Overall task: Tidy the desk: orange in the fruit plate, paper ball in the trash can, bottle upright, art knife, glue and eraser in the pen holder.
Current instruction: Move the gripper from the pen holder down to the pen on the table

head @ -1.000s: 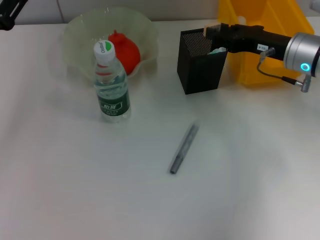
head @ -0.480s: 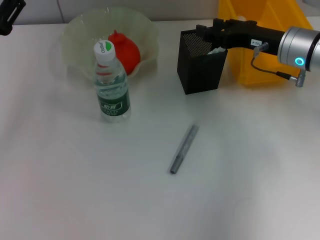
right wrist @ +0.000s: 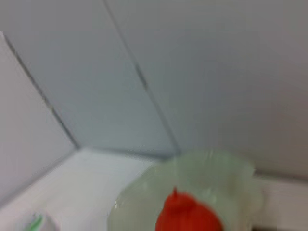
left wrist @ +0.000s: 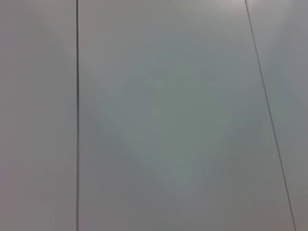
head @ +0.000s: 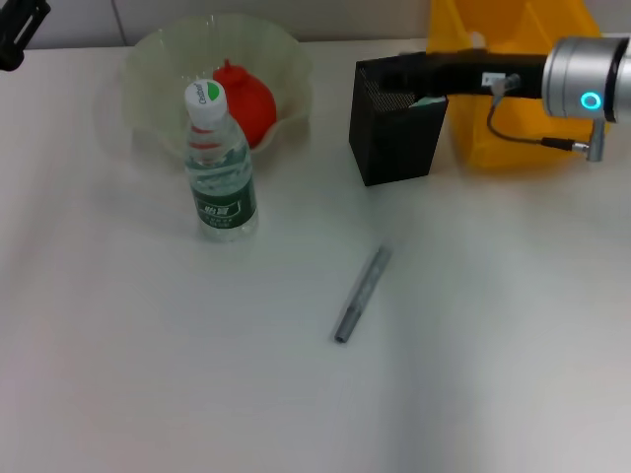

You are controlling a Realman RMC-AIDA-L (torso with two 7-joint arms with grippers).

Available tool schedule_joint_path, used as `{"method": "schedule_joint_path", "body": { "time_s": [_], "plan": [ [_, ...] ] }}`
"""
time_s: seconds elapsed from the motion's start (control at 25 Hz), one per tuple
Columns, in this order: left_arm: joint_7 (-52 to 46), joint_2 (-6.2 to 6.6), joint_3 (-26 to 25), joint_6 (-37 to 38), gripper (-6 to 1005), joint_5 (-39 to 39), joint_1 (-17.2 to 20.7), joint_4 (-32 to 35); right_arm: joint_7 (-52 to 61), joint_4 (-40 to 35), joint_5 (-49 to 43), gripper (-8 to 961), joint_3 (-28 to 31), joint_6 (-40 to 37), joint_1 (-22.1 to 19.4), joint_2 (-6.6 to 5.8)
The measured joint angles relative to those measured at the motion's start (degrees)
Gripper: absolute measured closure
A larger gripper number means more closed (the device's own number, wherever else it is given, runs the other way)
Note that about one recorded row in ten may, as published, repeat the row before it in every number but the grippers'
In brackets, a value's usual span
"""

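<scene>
The orange (head: pixel 246 99) lies in the pale-green fruit plate (head: pixel 158 59) at the back left; the right wrist view shows the same orange (right wrist: pixel 190 216) and fruit plate (right wrist: pixel 226 173). In front of the plate the bottle (head: pixel 219 168) stands upright. A grey art knife (head: pixel 360 294) lies flat mid-table. My right gripper (head: pixel 399 71) hovers over the open top of the black mesh pen holder (head: pixel 389 148), where something pale green (head: pixel 426 100) shows at the rim. Behind it stands the yellow trash can (head: pixel 523 89). Paper ball, eraser and glue are not clearly visible. My left gripper (head: pixel 15 25) is parked far back left.
The right arm's silver wrist (head: pixel 587 84) and its cable hang over the trash can. A wall with panel seams fills the left wrist view. White tabletop stretches around the art knife toward the front.
My right arm has shifted left over the pen holder. The beige thing at its tip a second ago no longer shows. Nothing else has moved.
</scene>
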Motion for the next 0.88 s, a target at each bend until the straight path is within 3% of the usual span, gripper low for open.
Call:
{"method": "schedule_joint_path", "body": {
  "time_s": [0.04, 0.08, 0.16, 0.24, 0.28, 0.32, 0.48, 0.6, 0.88],
  "plan": [
    [0.0, 0.0, 0.0, 0.0, 380, 0.0, 0.0, 0.0, 5.4, -3.1, -4.1, 259, -1.8, -0.7, -0.2, 0.0],
    [0.2, 0.0, 0.0, 0.1, 380, 0.0, 0.0, -0.3, 17.8, -9.5, -12.9, 259, -5.3, -3.4, 0.2, 0.02],
    [0.3, 0.0, 0.0, 0.2, 380, 0.0, 0.0, -0.5, 23.1, -11.8, -16.8, 259, -6.4, -5.3, 0.8, 0.02],
    [0.3, 0.0, 0.0, 0.2, 380, 0.0, 0.0, -0.5, 31.9, -15.1, -24.3, 260, -7.7, -10.4, 3.1, 0.01],
    [0.3, 0.0, 0.0, 0.3, 380, 0.0, 0.0, -0.6, 39.1, -16.2, -30.8, 260, -8.3, -16.1, 6.3, 0.08],
    [0.3, 0.0, 0.0, 0.4, 380, 0.0, 0.0, -0.6, 39.1, -16.2, -30.8, 260, -8.3, -16.1, 6.3, 0.08],
    [0.3, 0.0, 0.1, 0.6, 380, 0.0, -0.1, -0.7, 47.7, -10.9, -39.2, 260, -8.4, -23.8, 15.7, 0.14],
    [0.6, -0.01, 0.2, 0.7, 380, 0.0, -0.3, -1.1, 48.6, -7.1, -40.6, 260, -8.2, -25.1, 19.4, 0.01],
    [1.1, -0.01, 0.0, 1.0, 380, -0.5, -0.1, -1.4, 49.0, -10.3, -44.9, 260, -7.8, -23.7, 18.3, 0.1]
  ]
}}
